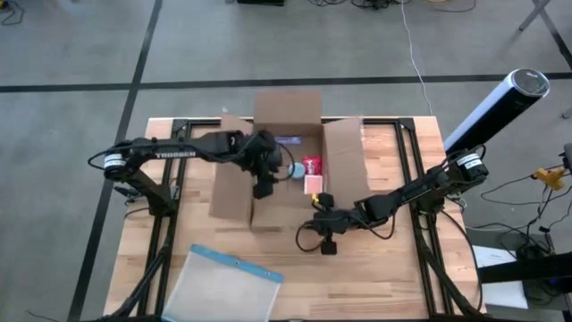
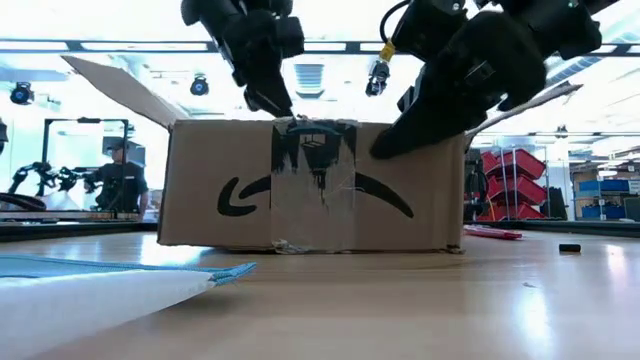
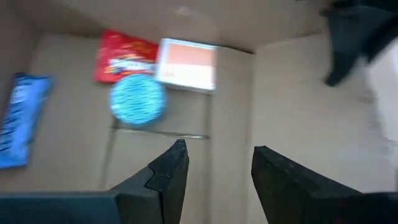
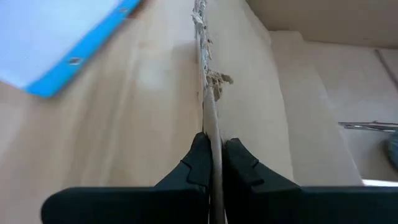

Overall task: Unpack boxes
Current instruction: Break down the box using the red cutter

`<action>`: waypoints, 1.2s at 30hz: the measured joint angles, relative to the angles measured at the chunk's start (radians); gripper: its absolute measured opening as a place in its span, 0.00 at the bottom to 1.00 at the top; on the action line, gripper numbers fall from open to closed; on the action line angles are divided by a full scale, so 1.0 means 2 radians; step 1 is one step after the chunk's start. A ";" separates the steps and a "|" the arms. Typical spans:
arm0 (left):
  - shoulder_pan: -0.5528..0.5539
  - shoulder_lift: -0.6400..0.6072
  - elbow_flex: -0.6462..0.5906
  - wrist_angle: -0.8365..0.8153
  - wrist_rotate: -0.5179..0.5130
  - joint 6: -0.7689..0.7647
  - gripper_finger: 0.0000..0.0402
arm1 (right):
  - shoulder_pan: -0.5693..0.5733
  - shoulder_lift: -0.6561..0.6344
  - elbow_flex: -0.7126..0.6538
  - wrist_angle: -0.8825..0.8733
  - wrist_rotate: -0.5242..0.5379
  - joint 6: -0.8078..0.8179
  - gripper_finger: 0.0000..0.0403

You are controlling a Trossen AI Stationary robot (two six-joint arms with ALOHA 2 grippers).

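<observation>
While the flaps are standing open, things are lying like this:
Pouch: clear plastic pouch (image 1: 223,279) is lying at the counter's (image 1: 393,277) near edge, toward the left corner.
Left gripper (image 1: 264,175): hovering over the box's left side, jaws parted, gripping nothing.
Box (image 1: 288,161): sitting mid-counter toward the far edge; a blue ball (image 3: 138,101), red packet (image 3: 124,55) and blue packet (image 3: 17,118) are lying inside.
Right gripper (image 4: 211,163): jaws pinching the box's near wall.

- Wooden table (image 1: 393,268), light planks on a dark frame, is carrying everything.
- Cardboard box (image 1: 234,183) is sitting on it toward the far middle, flaps spread open.
- Clear plastic pouch (image 1: 223,284) with a blue edge is lying flat near the front edge, left of centre, apart from the box.
</observation>
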 joint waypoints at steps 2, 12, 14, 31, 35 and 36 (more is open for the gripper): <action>-0.019 0.000 -0.001 0.000 0.000 -0.003 0.39 | -0.004 0.000 0.000 0.001 0.007 -0.009 0.01; -0.086 0.000 -0.017 0.013 -0.052 0.000 0.39 | -0.003 -0.032 0.004 0.012 0.006 -0.015 0.01; -0.091 0.000 -0.017 0.012 -0.052 0.000 0.39 | -0.003 -0.047 0.011 0.012 0.002 -0.014 0.01; -0.098 -0.016 -0.017 0.026 -0.054 -0.005 0.39 | -0.005 -0.073 0.018 -0.075 -0.002 0.026 0.17; -0.099 -0.016 -0.017 0.032 -0.054 -0.005 0.39 | -0.005 -0.059 0.018 -0.066 0.011 0.014 0.33; -0.099 -0.016 -0.017 0.032 -0.054 -0.005 0.39 | -0.005 -0.056 0.018 -0.065 0.012 0.010 0.36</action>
